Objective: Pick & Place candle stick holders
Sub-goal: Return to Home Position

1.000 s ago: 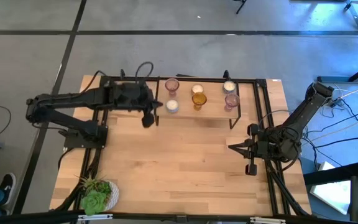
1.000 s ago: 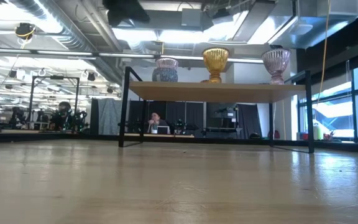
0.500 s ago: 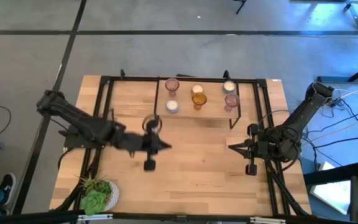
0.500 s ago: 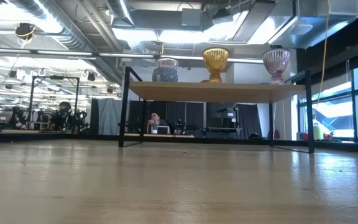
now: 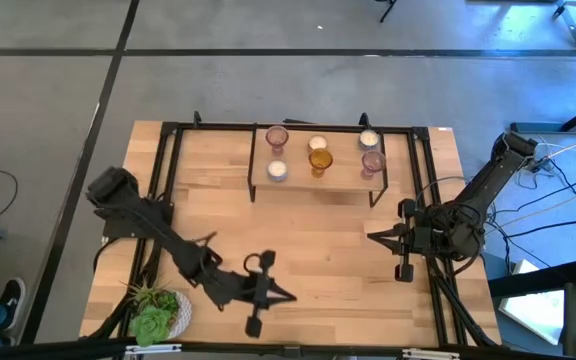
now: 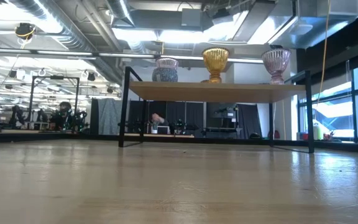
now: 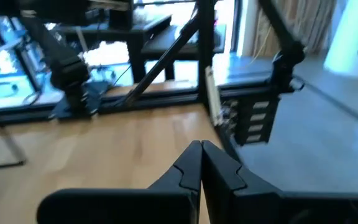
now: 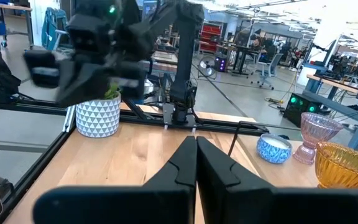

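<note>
The left gripper [image 5: 286,296] has its fingers [image 7: 190,167] pressed together on nothing. It points toward 3 o'clock, high over the table [image 5: 338,290] near its 6 o'clock edge. The left arm [image 5: 168,235] stretches out long from its base at 9 o'clock and passes just beside the plant [image 5: 154,314] in the 7 o'clock corner. The six candle stick holders [image 5: 319,160] stand well apart from this gripper, toward 12 to 1 o'clock, on the shelf [image 5: 343,182] at the table's 12 o'clock edge. They form two rows of three: pinkish, cream and cream behind, whitish, amber and pinkish in front. The right gripper [image 5: 373,237], likewise pressed together and empty, waits at the 3 o'clock side, pointing toward 9 o'clock. A second ago the left gripper hung at the shelf's 9 o'clock end, and half a second ago it was over mid-table. It has since swung down toward 6 o'clock, while the right arm [image 5: 483,190] and the holders have not moved.
</note>
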`<state>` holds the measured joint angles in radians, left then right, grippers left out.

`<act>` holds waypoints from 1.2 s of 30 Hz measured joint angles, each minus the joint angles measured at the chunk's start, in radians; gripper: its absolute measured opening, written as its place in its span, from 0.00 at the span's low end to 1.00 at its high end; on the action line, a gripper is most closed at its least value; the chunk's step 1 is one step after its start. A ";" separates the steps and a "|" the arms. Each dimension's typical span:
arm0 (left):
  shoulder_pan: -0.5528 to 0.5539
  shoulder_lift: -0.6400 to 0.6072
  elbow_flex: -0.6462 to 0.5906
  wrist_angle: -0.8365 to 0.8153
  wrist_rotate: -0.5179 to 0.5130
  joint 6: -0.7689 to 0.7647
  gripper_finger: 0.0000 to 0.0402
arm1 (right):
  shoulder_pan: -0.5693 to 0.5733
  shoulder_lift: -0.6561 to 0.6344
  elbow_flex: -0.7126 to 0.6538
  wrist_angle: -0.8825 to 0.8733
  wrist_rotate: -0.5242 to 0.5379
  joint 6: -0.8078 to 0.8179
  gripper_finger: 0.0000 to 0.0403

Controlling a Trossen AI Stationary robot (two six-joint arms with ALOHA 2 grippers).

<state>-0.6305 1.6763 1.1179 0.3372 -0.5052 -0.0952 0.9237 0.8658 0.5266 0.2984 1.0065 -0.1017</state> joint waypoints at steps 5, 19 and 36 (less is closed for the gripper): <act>-0.005 0.152 0.000 0.256 0.026 0.004 0.00 | 0.000 0.000 0.000 0.000 0.000 0.000 0.01; 0.078 0.506 -0.001 0.667 0.113 -0.221 0.00 | 0.000 0.000 0.000 -0.003 0.002 0.000 0.01; 0.085 0.499 0.010 0.670 0.140 -0.173 0.00 | 0.000 0.000 0.000 -0.003 0.002 0.000 0.01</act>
<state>-0.5460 2.1757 1.1278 1.0068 -0.3649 -0.2677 0.9237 0.8658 0.5266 0.2958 1.0088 -0.1017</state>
